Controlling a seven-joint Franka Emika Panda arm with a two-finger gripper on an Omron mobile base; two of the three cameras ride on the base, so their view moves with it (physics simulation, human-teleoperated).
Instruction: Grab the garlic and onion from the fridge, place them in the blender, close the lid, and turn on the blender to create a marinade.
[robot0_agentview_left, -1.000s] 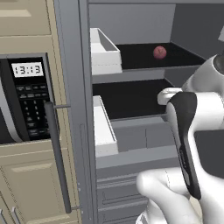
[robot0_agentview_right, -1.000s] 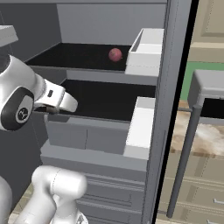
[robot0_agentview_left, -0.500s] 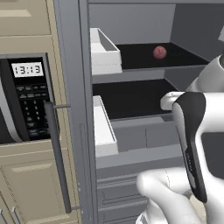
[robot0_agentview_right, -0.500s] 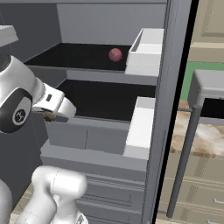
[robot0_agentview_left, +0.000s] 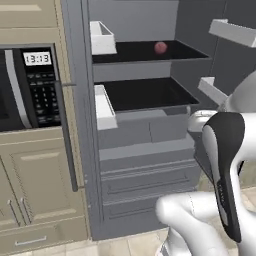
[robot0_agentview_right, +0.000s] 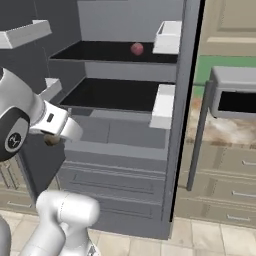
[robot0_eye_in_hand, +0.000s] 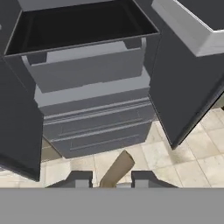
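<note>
Low in the hand view, the gripper (robot0_eye_in_hand: 112, 177) is clamped on a tan, garlic-like piece (robot0_eye_in_hand: 117, 168) outside the open fridge (robot0_agentview_left: 150, 145), apparently mid-fetch; carrying it to the blender likely comes next.

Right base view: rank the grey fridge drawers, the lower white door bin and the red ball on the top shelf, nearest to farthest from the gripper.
1. Grey drawers, just right of the gripper, at about its height.
2. Lower white door bin, farther right, on the door's edge.
3. Red ball, up on the top shelf, deep inside.
</note>
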